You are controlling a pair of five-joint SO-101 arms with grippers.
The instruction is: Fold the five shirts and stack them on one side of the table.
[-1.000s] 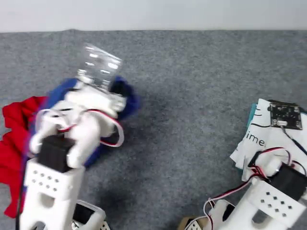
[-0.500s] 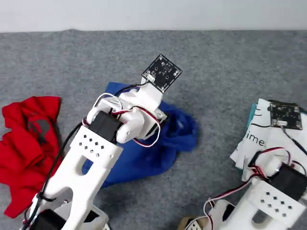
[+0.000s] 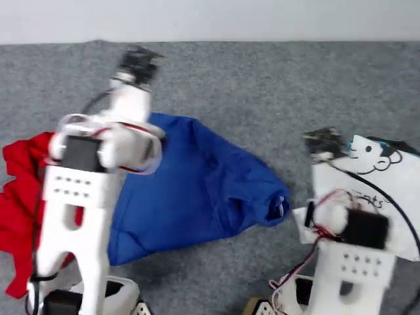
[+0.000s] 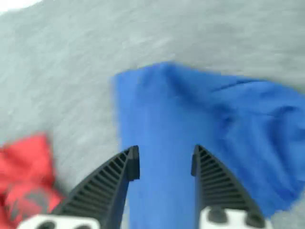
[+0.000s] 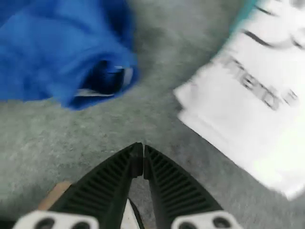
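Blue shirt [image 3: 197, 190] now spread wider, long axis left-right, collar [image 3: 279, 207] rightward.

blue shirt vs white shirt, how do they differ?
The blue shirt is plain; the white shirt carries black print. The blue shirt lies spread and rumpled mid-table; the white shirt looks folded flat at the right side. Only the blue one rests directly on the grey table.
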